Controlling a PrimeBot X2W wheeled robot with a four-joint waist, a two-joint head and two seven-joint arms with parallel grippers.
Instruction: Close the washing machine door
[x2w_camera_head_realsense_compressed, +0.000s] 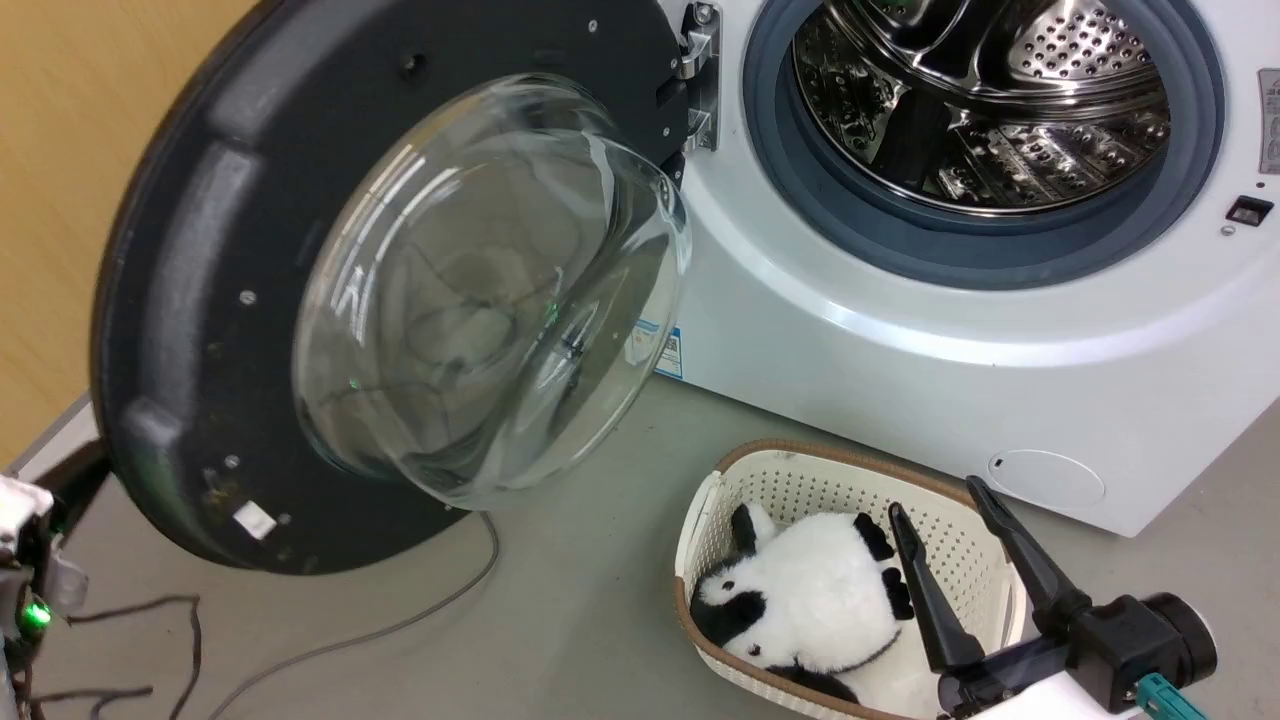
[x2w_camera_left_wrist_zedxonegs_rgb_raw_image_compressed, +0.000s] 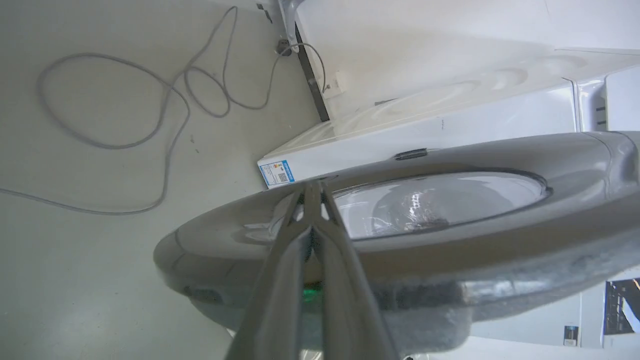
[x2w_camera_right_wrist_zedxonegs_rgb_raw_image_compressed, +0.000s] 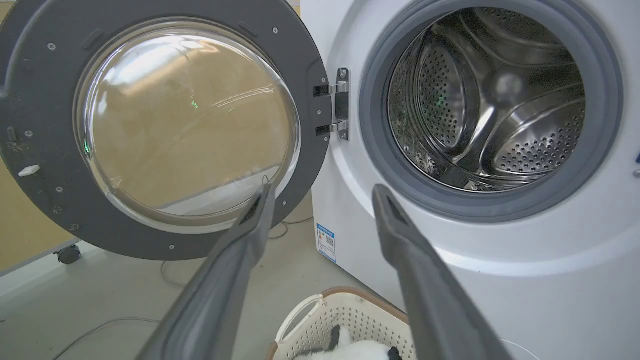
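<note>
Right gripper (x2w_camera_head_realsense_compressed: 935, 498): nearest the camera, fingers spread apart, holding nothing, above a cream basket (x2w_camera_head_realsense_compressed: 700, 520). The basket stands on the floor (x2w_camera_head_realsense_compressed: 560, 600) and contains a black-and-white panda plush (x2w_camera_head_realsense_compressed: 820, 590).

Left gripper (x2w_camera_left_wrist_zedxonegs_rgb_raw_image_compressed: 312, 190): the two fingers are brought together to a point with nothing between them. Tips are at the outer face of the washing machine door (x2w_camera_head_realsense_compressed: 200, 300); contact cannot be confirmed.

A grey cable (x2w_camera_head_realsense_compressed: 400, 620) trails across the floor below the door.

The door stands wide open, swung out to the left on its metal hinge (x2w_camera_head_realsense_compressed: 700, 80), glass bowl facing the room.

Behind it, the washing machine (x2w_camera_head_realsense_compressed: 900, 330) stands with its grey gasket (x2w_camera_head_realsense_compressed: 770, 150) and steel drum (x2w_camera_head_realsense_compressed: 1000, 100) exposed.
</note>
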